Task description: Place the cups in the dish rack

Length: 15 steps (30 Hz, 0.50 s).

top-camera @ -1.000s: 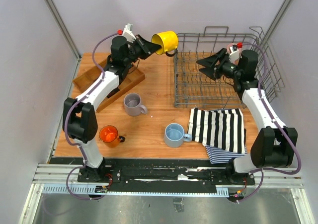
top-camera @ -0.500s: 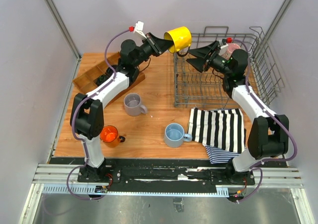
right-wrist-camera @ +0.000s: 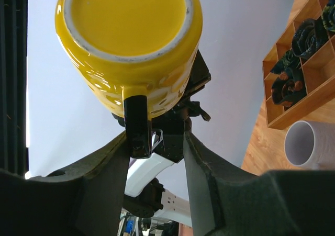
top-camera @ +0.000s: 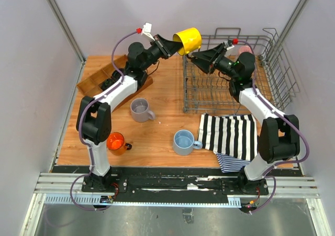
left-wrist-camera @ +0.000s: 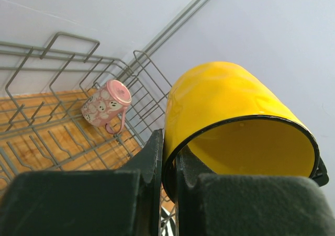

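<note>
Right wrist cam only gives me the base and handle of the yellow mug (right-wrist-camera: 128, 42); its mouth faces away. The handle hangs between the jaws of the right gripper (right-wrist-camera: 157, 142), and I can't tell if either touches it. Out past one jaw, the grey cup (right-wrist-camera: 311, 144) is chopped by the frame edge. On left wrist, the left gripper (left-wrist-camera: 168, 147) is clearly closed on the mug's rim.

Bright, even light with soft shadows; small highlights gleam on the yellow mug (right-wrist-camera: 157, 97).
</note>
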Motion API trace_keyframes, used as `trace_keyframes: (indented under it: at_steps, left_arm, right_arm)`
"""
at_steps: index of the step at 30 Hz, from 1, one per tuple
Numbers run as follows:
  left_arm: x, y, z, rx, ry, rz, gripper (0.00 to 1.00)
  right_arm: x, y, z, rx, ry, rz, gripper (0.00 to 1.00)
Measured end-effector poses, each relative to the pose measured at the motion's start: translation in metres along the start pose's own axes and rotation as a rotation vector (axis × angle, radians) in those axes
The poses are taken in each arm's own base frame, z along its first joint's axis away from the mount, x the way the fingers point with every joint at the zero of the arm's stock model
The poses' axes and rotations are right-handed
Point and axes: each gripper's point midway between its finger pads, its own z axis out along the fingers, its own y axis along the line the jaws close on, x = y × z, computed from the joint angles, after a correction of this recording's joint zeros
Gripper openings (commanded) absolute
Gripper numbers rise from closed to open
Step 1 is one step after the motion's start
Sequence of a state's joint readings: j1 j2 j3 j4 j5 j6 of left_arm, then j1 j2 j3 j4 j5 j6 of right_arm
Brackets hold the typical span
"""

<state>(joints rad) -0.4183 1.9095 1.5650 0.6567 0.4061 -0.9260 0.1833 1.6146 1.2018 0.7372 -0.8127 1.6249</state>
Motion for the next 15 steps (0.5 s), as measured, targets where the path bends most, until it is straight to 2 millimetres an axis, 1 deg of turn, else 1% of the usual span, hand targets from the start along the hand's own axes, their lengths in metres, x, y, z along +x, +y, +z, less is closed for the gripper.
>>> trace_keyframes:
  at_steps: [4,7,11,15]
  left_arm:
    - [0.0045,0.0068,0.0012,-0.009,0.007,-0.009,0.01]
    - [0.0069,0.0103,0.0017,-0.014,0.012,-0.014,0.0]
    - [0.0068,0.009,0.0017,-0.008,0.012,-0.013,0.01]
    - [0.0065,0.0057,0.0016,0.009,0.013,-0.008,0.0]
  right_arm:
    - [0.0061,-0.0044,0.0051,0.004,0.018,0.012,0.39]
    - [0.007,-0.0052,0.0057,0.006,0.02,0.013,0.38]
    - [0.0064,-0.0049,0.0059,0.005,0.017,0.006,0.39]
    - [0.0046,0.0001,0.0073,-0.002,0.014,-0.005,0.38]
